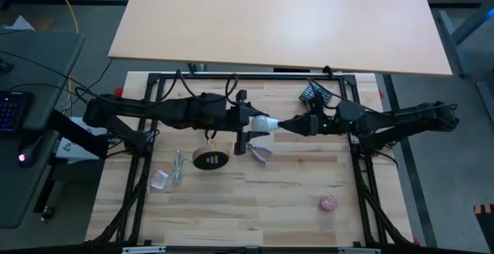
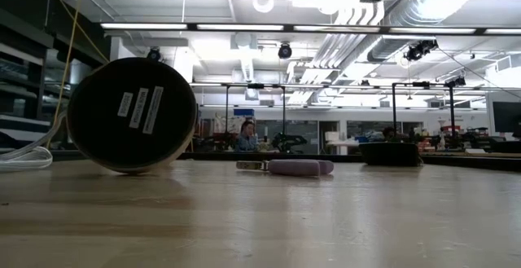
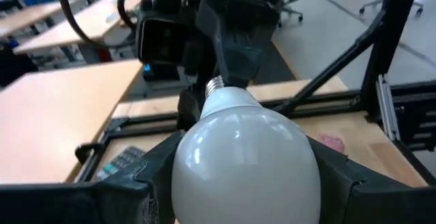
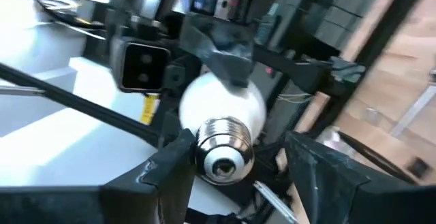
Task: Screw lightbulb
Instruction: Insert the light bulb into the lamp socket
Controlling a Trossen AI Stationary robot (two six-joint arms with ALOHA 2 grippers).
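Overhead, one bulb [image 1: 264, 123] hangs in mid-air above the worktop [image 1: 293, 192], nearer its far edge than its near edge, held between the two arms. The left gripper [image 1: 252, 124] has its jaws closed around the frosted head; in its wrist view the head [image 3: 242, 159] sits between the two dark fingers [image 3: 146, 176]. The right gripper [image 1: 287, 125] meets the bulb from the opposite side, at the screw base [image 4: 223, 149]; its jaws flank the threads, and whether they touch the metal cannot be told. One dark round disc [image 1: 210, 160] lies on the worktop just nearer than the left gripper; the low view shows three white labels [image 2: 140, 107] on it, their print too small to read. One pinkish ball [image 1: 329, 202] rests near the near right corner. A purple-handled tool [image 1: 259, 153] lies beneath the bulb.
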